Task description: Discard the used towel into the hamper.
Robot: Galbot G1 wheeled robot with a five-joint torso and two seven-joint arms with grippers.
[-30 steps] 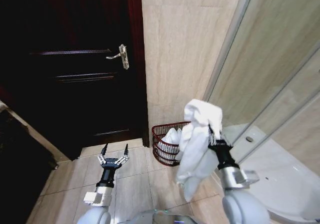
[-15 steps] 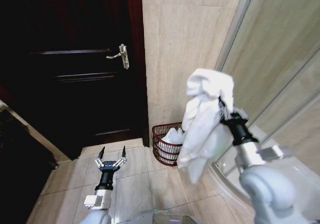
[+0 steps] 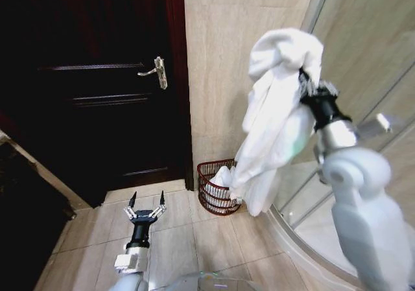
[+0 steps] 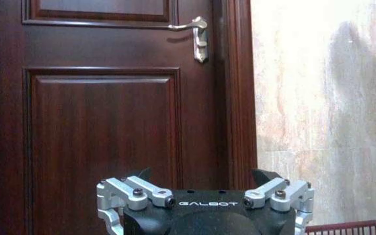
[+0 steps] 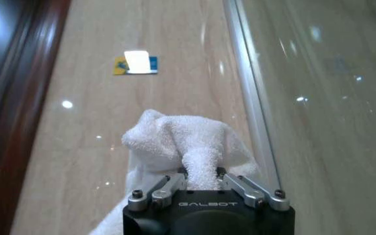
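The right gripper (image 3: 305, 78) is raised high at the right side of the head view, its fingers (image 5: 170, 187) closed around a bunched fold of a white towel (image 3: 275, 119). In the right wrist view the pinched fold rises between the 2 fingers and swells into a rounded lump of terry cloth just beyond them. From the grip, the rest of the towel hangs down in long loose folds, its lowest edge reaching to about the level of the hamper (image 3: 217, 188) and overlapping the basket's right side as seen from the head. The hamper is a small round dark red openwork basket standing on the tiled floor (image 3: 181, 239), close to the beige tiled wall (image 3: 240, 64) and just right of the door frame; something white already lies inside it. The right arm's grey forearm runs down from the gripper to the lower right corner. Behind it stands a glass shower screen (image 3: 363, 58) with a metal edge, and a curved shower base sits on the floor below. The left gripper (image 3: 146, 200) is low at the lower left, over the floor tiles, its fingers spread apart and holding nothing; it points toward a dark wooden door (image 3: 97, 90) with a metal lever handle (image 3: 157, 72). In the left wrist view that same door and handle stand straight ahead, with the hamper's rim just visible at the corner.
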